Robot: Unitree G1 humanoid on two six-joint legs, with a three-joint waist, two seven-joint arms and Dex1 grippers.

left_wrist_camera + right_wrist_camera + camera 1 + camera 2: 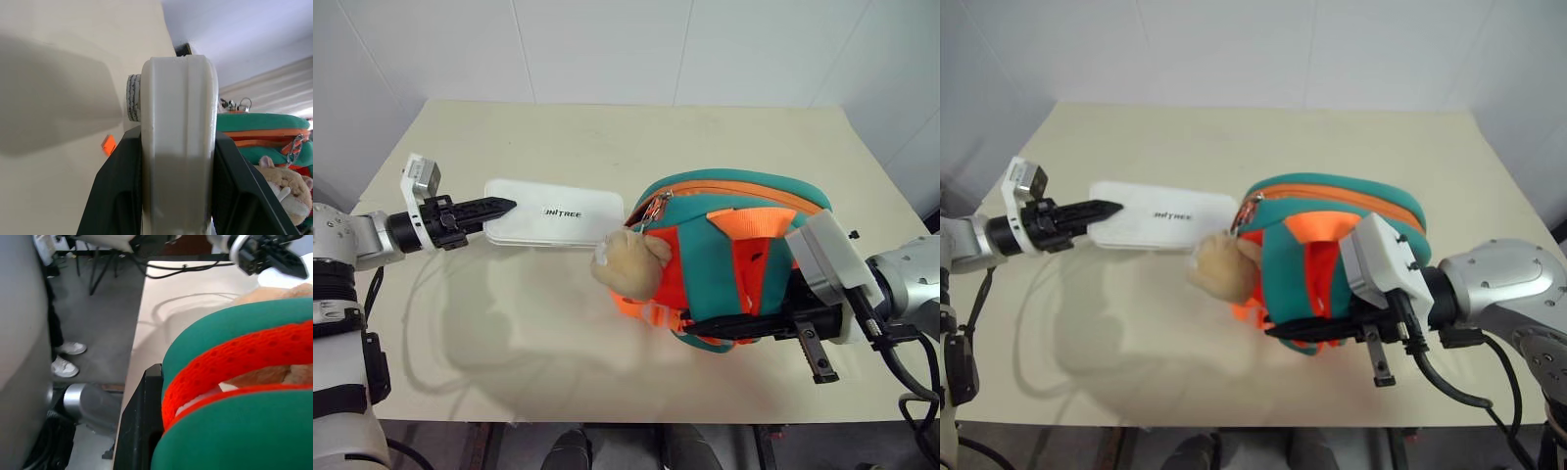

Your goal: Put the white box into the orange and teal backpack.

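Holding the white box (554,212) by one short end, the left end effector (489,208) is pinching it between its two black fingers (124,196), so the box is hanging out above the cream counter (607,137) with its shadow falling well below it. The right end effector (773,328) is pressed together on the lower edge of the orange and teal backpack (734,255), which is standing propped with its rounded top away from the robot and its tan plush toy (628,262) dangling toward the box. The box's long axis is running across the counter, from the gripped end on the robot's left toward the backpack on the right, its free short end sitting just beside the zipper pull (656,209) and the plush toy, broad face up with the dark lettering readable. The main risk I am judging from here is that the free end catches on the plush toy or on the teal rim instead of entering, since the opening is not clearly gaping in these views. A grip on only one end is also leaving the box free to pivot or slip if it meets resistance. The backpack could also be sagging shut or tipping if the right end effector's hold on its edge is shallow.
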